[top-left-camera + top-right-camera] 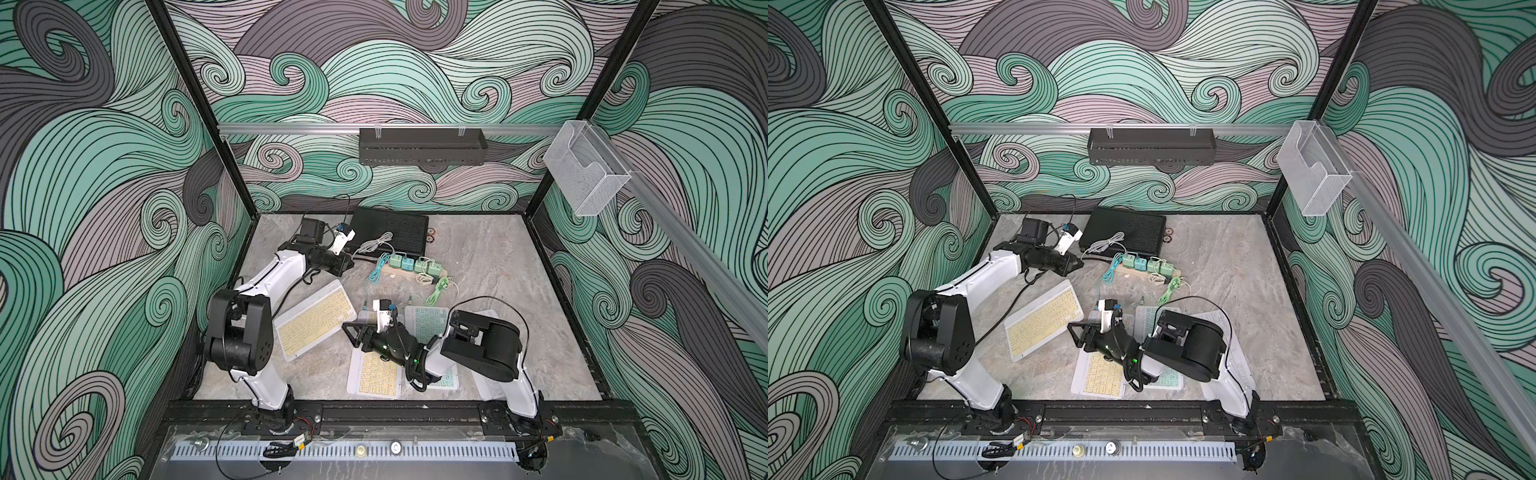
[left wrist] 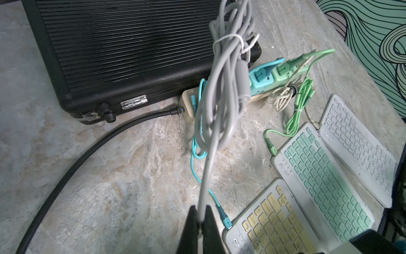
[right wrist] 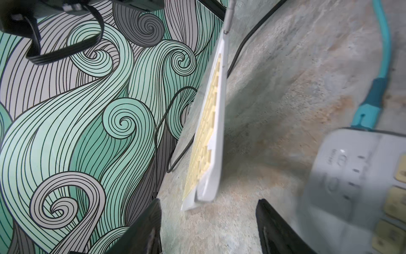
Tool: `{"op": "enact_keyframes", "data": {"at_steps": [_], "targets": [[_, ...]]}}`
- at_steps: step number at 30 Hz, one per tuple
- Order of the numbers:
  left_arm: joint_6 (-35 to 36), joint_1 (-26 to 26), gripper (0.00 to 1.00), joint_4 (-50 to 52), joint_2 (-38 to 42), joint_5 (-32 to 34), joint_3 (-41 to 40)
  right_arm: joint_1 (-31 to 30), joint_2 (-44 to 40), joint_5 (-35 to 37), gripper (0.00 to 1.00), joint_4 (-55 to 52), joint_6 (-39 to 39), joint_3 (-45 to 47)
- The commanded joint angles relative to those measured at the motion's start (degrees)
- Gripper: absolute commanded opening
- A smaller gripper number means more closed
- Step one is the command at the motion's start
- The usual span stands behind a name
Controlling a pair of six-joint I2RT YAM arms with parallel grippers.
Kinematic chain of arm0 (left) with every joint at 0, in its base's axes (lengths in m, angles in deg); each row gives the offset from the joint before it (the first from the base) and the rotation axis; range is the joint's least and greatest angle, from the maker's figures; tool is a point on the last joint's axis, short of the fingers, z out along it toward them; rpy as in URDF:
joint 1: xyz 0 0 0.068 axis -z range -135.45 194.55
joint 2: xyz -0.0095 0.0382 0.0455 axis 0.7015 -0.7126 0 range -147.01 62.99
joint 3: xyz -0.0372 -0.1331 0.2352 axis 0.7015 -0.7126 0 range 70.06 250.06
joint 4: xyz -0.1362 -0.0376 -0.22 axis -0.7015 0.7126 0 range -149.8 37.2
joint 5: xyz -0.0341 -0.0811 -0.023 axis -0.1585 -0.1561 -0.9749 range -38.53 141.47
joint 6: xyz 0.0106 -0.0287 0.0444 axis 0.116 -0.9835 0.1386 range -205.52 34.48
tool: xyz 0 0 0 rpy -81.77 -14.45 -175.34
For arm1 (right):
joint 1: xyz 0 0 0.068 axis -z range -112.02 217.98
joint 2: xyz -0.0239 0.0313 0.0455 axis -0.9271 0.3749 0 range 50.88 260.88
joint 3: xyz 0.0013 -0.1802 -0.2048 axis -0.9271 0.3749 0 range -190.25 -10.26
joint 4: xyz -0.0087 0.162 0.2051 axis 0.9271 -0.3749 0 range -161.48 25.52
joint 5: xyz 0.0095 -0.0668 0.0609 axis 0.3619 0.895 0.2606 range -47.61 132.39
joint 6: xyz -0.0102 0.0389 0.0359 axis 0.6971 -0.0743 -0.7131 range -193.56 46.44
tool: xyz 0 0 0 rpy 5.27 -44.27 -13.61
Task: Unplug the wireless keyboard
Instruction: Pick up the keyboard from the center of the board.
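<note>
Right pincer (image 3: 208,202) of mine stands open with nothing between its jaws, lined up on the near corner of the yellow keyboard (image 3: 211,123), which hangs slantwise from the grey cable between my arms; I judge this is to pin it so it does not drag along with the lead. Beyond, at its far corner, my left pincer (image 2: 201,216) is clamped on the grey cable (image 2: 219,99), probably an easier hold than the small plug; that plug still sits in the port. Farther off, the cable's tied bundle reaches toward the power strip (image 1: 415,266) beside the black case (image 1: 390,230)
</note>
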State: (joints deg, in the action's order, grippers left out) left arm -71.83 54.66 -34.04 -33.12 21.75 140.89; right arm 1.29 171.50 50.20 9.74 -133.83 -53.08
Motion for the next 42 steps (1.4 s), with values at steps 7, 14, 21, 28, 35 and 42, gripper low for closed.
{"op": "enact_keyframes", "data": {"at_steps": [7,14,21,28,35,42], "targets": [[-0.1,0.3,0.00,-0.1,2.3,-1.3,2.6,0.2,2.5,2.3,0.61,-10.2,0.1,-8.6],[0.3,0.3,0.00,-0.2,3.2,-2.3,2.1,2.1,3.2,2.8,0.43,-10.6,0.6,-9.6],[0.5,0.3,0.00,-0.8,3.7,-2.3,1.7,3.9,2.8,1.0,0.08,-7.7,3.9,-8.4],[-0.9,0.2,0.31,-5.6,8.8,0.5,-1.8,4.9,-0.5,-0.5,0.00,-7.0,9.0,-5.8],[-9.1,-0.5,0.53,-16.6,18.4,10.2,-8.3,5.0,-8.4,0.5,0.00,-11.3,18.7,-2.0],[-14.3,-0.6,0.73,-21.9,26.9,11.6,-12.3,5.0,-15.5,0.2,0.00,-15.3,30.4,0.0]]}}
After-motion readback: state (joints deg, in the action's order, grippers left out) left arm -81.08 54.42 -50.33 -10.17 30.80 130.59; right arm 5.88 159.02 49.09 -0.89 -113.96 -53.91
